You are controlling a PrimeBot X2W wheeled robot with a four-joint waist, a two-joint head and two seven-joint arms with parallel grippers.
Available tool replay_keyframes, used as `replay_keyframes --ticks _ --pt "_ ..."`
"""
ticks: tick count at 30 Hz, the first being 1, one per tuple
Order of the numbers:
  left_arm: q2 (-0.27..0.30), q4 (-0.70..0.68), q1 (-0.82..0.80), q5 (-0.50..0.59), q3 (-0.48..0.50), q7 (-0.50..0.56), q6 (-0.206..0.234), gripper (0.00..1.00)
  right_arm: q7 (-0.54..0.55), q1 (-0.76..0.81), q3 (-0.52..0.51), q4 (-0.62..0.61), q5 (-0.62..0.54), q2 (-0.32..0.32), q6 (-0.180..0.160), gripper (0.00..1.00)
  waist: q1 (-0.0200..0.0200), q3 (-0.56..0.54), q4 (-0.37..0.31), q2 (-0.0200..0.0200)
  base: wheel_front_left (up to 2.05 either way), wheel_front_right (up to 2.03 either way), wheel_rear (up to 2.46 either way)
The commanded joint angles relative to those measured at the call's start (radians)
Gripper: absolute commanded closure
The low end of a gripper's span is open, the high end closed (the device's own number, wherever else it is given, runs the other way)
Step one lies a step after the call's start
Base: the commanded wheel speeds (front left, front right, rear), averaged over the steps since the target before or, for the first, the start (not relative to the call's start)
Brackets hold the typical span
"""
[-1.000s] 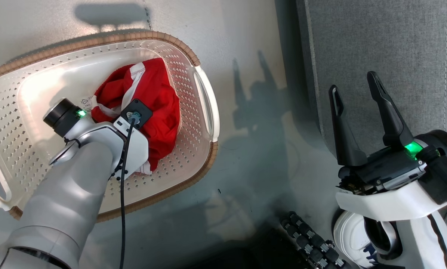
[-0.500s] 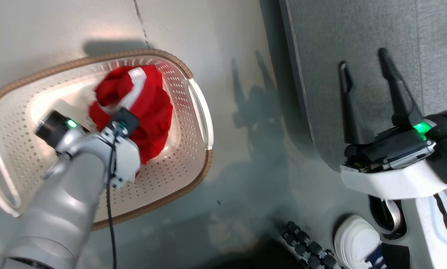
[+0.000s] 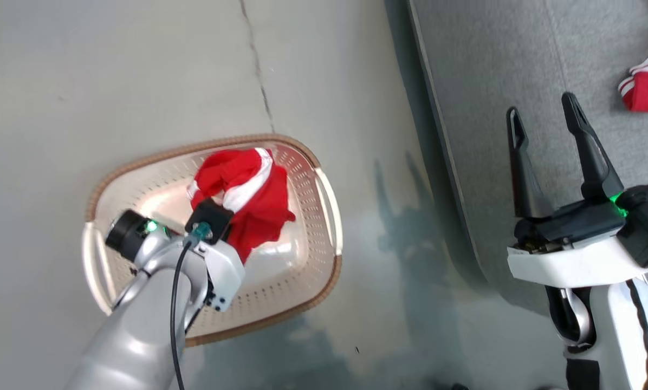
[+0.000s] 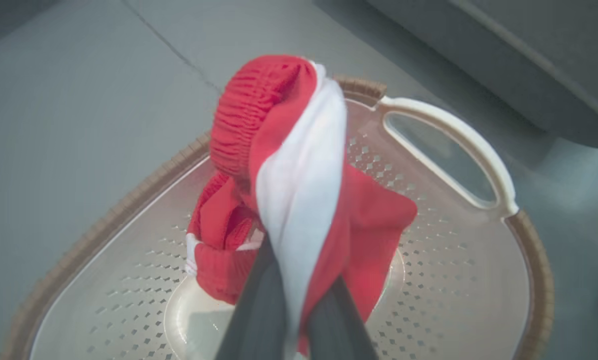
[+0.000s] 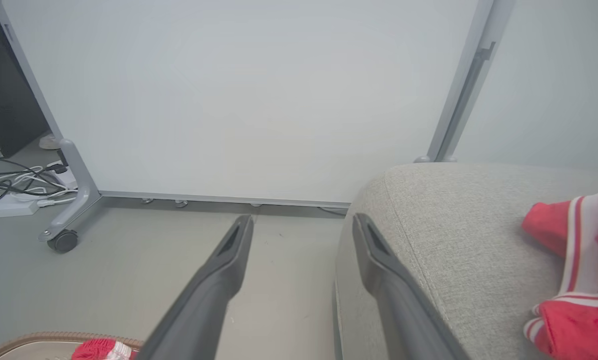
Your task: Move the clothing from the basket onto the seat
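Along the right side of the grey floor (image 3: 140, 81), the seat (image 3: 519, 65) is spreading as the biggest thing, its rounded left edge running down the head view. Well apart from it, toward the floor's middle, the basket (image 3: 286, 281) is sitting upright. Over its inside, the clothing (image 4: 299, 190) is hanging as a bunched red bundle with a broad white stripe. Whether its lowest fold is touching the basket's bottom I cannot tell. 1 second red piece (image 3: 646, 89) is lying near the seat's far right edge. The left fingers (image 4: 259, 310) are pinching shut on the clothing, and the cloth is draping over both of them. The right fingers (image 3: 522, 162) are standing wide apart, holding nothing and hovering over the seat's left edge.

Judging from this, the step in hand is the lift-out: the grasp is made and the bundle is hanging from it. The next move is calling for a carry rightward across the bare floor to the seat. It needs to go high enough that trailing cloth is not catching the rim or handle. The 2 left fingers should be opening only once the bundle is over the cushion, near the piece already there.
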Motion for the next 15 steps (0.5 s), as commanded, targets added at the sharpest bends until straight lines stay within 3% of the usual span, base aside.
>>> replay_keyframes --ticks 1,15 --pt "0.010 -0.007 0.026 -0.004 0.005 -0.003 0.003 1.00 -0.005 0.012 -0.008 0.004 -0.003 -0.012 0.000 0.00 0.0000 -0.087 0.051 0.0000 0.00 0.00 0.00" --pt "0.002 -0.478 0.284 -0.048 0.140 -0.003 0.028 1.00 -0.006 0.122 -0.019 0.076 0.015 -0.037 0.000 0.00 0.0000 -0.395 0.166 0.0000 0.00 0.00 0.00"
